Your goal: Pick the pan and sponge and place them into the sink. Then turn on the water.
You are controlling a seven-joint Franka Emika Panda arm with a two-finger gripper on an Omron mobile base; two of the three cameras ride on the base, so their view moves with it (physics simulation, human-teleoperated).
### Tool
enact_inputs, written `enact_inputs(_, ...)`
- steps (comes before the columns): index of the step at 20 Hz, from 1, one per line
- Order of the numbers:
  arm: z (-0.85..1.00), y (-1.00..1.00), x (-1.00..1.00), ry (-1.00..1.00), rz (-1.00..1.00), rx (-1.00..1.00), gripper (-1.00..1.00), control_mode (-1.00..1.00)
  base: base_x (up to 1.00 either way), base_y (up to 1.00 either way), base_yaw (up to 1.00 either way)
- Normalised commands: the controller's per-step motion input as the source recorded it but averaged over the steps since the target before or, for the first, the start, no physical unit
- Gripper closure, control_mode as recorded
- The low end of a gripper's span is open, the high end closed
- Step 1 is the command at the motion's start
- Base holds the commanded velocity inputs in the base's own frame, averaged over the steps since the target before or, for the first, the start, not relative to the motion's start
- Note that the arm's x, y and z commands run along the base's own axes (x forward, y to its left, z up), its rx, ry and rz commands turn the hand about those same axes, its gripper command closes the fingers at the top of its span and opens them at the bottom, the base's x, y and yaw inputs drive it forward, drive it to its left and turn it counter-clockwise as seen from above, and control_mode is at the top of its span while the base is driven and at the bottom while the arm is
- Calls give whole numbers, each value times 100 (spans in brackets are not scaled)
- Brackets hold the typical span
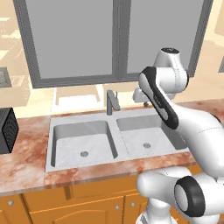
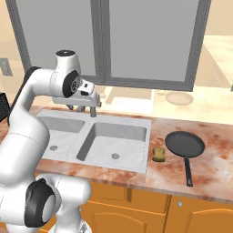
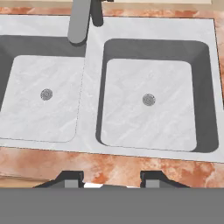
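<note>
The pan (image 2: 184, 143), black and round, lies on the counter right of the sink (image 2: 136, 119), its long handle pointing toward the front edge. The small yellow sponge (image 2: 158, 154) sits between the pan and the sink's right rim. My gripper (image 2: 86, 110) hangs above the back of the sink near the faucet, well left of both things. In the hand view the gripper (image 3: 113, 179) looks down on the two bare basins of the sink (image 3: 92, 87), its fingertips (image 3: 72, 178) apart with nothing between them.
The grey faucet (image 1: 112, 103) stands behind the sink's divider (image 1: 116, 131). A black appliance (image 1: 6, 129) sits on the counter at the far left. Marbled counter (image 2: 214, 159) stretches right of the pan. Orange cabinet fronts (image 2: 136, 200) run below.
</note>
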Motion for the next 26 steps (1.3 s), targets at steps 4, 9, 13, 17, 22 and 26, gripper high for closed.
enact_inputs(4, -5, -3, 0, 0, 0, 0, -100, -100, 0, 0, 0)
enact_inputs(9, -6, -24, 0, 0, 0, 0, -100, -100, 0, 0, 0)
enact_inputs(13, -14, -33, 0, 0, 0, 0, -100, -100, 0, 0, 0)
enact_inputs(17, -34, -34, 0, 0, 0, -10, -100, -100, 0, 0, 0)
enact_inputs(22, -40, -42, 0, 0, 0, -13, -100, -100, 0, 0, 0)
enact_inputs(26, -17, -52, 0, 0, 0, 0, -100, -100, 0, 0, 0)
